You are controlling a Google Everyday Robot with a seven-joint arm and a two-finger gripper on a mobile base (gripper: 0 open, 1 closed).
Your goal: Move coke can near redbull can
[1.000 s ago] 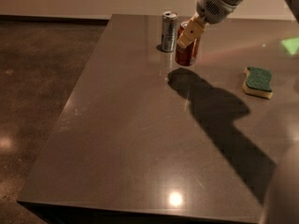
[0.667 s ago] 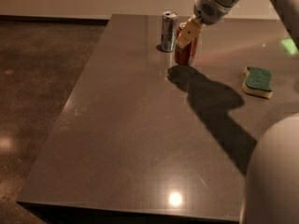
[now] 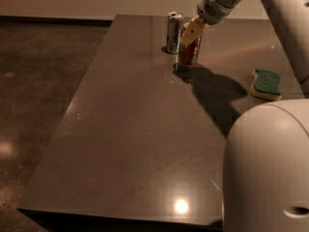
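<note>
Upright at the far part of the table [image 3: 135, 129], the coke can [image 3: 192, 55] sits inside the gripper [image 3: 189, 38], whose jaws are opening at its upper half. One tan finger [image 3: 190, 33] slants across the front of the can, hiding much of its top, while the red lower body shows below it. Whether the can's base touches the tabletop or is lifted a hair off it cannot be told.

Just beside the gripper, on its left as the camera sees it, the redbull can [image 3: 174, 32] stands upright. The two cans are very close, with only a thin gap or none visible between them.

Up and to the right of the gripper, the pale wrist and arm [image 3: 219, 1] rise out of the top edge of the view. Below the gripper, a dark shadow [image 3: 215, 93] of the arm stretches across the table toward the near right.

Well apart from the gripper, toward the right edge of the table, lies a sponge [image 3: 266, 83] with a green top and yellow underside. Nearest the camera, far below the gripper, a rounded white part of the robot [image 3: 268, 173] fills the lower right corner.
</note>
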